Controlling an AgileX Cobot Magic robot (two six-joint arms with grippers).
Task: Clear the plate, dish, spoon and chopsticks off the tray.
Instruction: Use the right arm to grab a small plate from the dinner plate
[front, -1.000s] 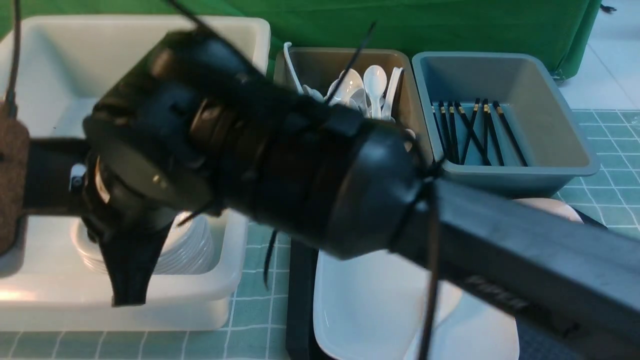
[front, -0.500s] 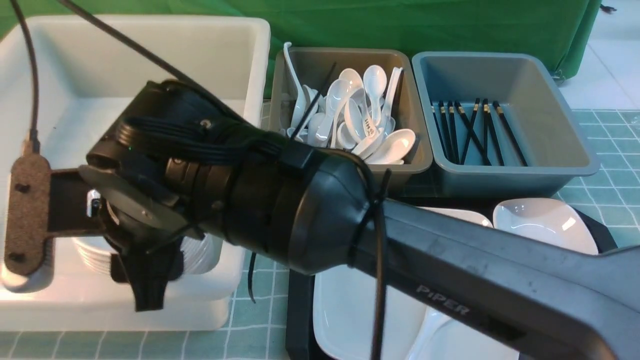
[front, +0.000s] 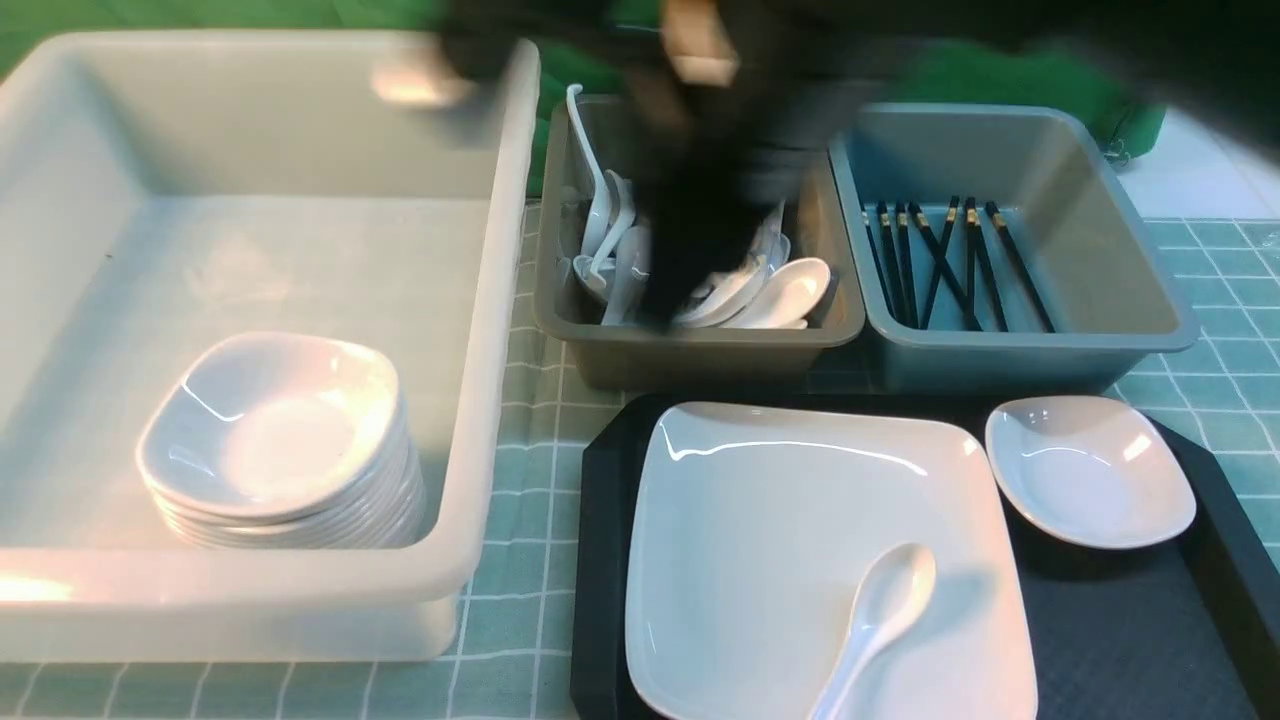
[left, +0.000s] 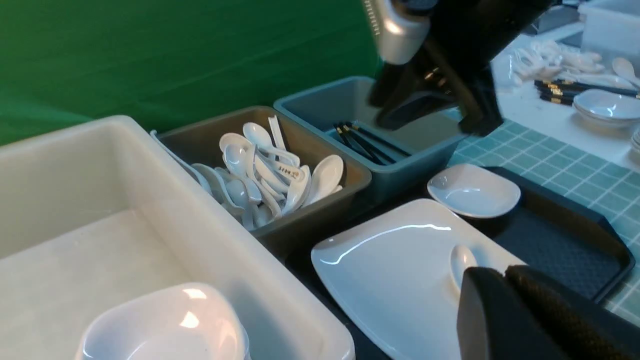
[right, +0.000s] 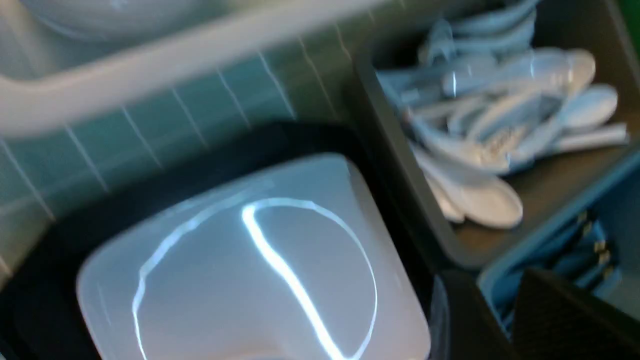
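The right claw is partly open in its own wrist view, nothing between its blurred fingers. Past it lie the plate and the spoon bin.

In the front view that arm is a dark blur above the spoon bin. The plate rests on the tray, with the spoon lying on it. The dish sits on the tray just beside the plate's far corner. No chopsticks show on the visible part of the tray; several lie in the grey bin. A stack of dishes stands in the white tub.

In the left wrist view the left claw is closed, apparently empty.

The chopsticks look done, so the step seems to be moving to the next pick. The spoon should come off before the plate: pinch its handle and drop it in the spoon bin. The dish then wants a rim grip and a level set-down on the stack.
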